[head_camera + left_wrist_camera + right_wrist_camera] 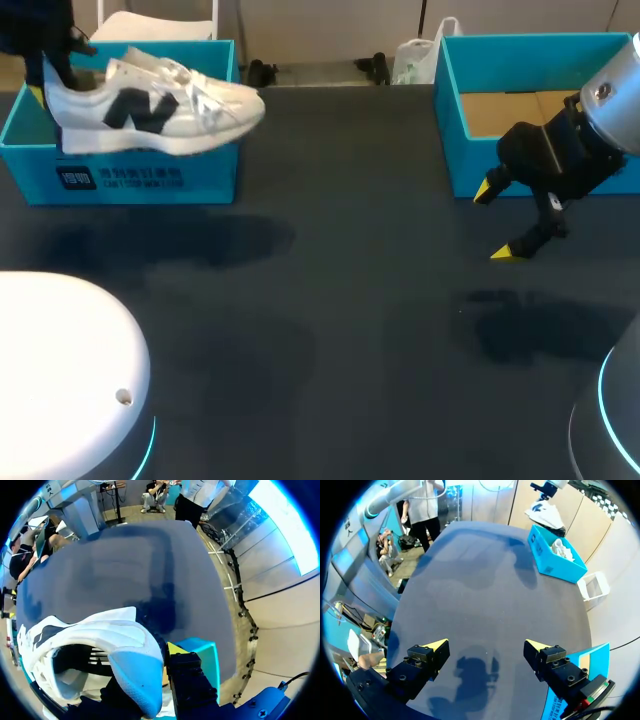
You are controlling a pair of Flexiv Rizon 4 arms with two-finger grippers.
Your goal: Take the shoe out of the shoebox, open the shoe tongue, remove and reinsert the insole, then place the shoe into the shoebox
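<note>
The white shoe [150, 105] with a dark side mark hangs at the far left of the table [330, 300], over the blue shoebox [140, 175]. Its toe points right, past the box's right wall. The left gripper [48, 85] is clamped on the heel. In the left wrist view one yellow-tipped finger [175, 649] sits outside the heel collar and the dark second finger sits inside the shoe. Ahead of the toe there is only bare dark tabletop.

The right gripper [505, 222] hovers above the table at the right with its jaws wide apart and nothing between them. It is just in front of a second blue box [450, 110], which has a brown cardboard floor. A white rounded robot base [60, 370] fills the near left corner and another base [610, 420] the near right.
</note>
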